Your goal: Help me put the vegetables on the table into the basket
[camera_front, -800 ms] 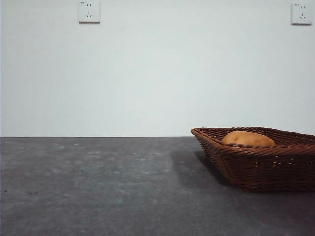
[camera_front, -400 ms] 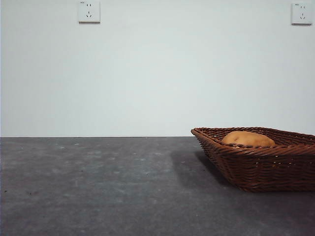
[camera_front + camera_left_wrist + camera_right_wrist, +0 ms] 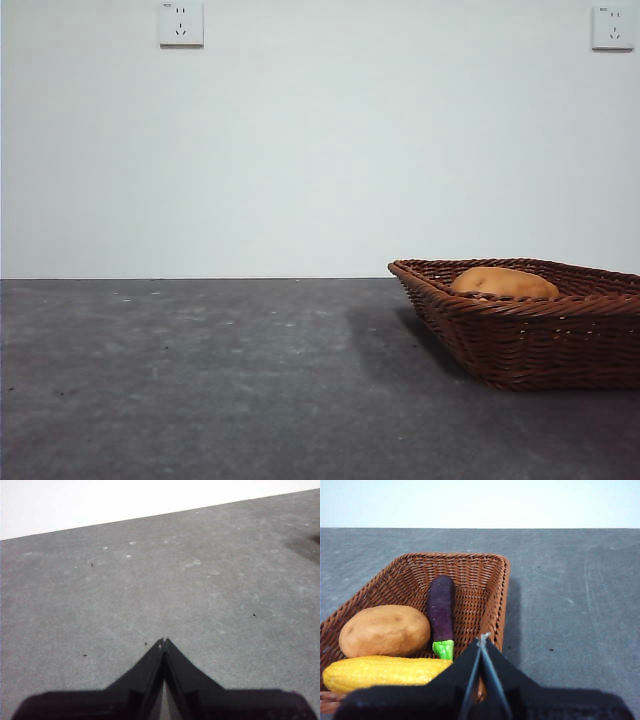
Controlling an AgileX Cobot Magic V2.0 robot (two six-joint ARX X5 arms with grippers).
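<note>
Progress: you are looking at all three vegetables lying inside the basket [image 3: 420, 595], so the job reads as finished; nothing is showing loose on the table [image 3: 200, 380] in any view.
Potato: the potato [image 3: 384, 630] is sitting on the basket floor, touching the corn-like yellow piece; from the front only its top [image 3: 503, 283] is poking above the rim.
Yellow piece: the bumpy yellow vegetable [image 3: 385, 672] is lying along the basket side nearest the right gripper, just beside the eggplant's green stem.
Eggplant: the eggplant [image 3: 441, 611] is lying lengthwise mid-basket, beside the potato.
Right gripper: the right gripper [image 3: 482, 641] is sitting pulled back above the near rim, jaws pressed together, holding nothing.
Left gripper: the left gripper [image 3: 163, 642] is hanging over bare table, jaws closed tip to tip, empty; only a dark patch at one corner of its view is hinting at the basket.
Left to do: judging from this, you are only needing to park the arms.
Edges: the basket is running off the right edge of the front view, so you are not seeing its far side there; the table's back edge is meeting a plain wall with two sockets [image 3: 181, 23].
Open room: the table beside the basket is lying bare in all views, giving both arms wide space to retreat.
</note>
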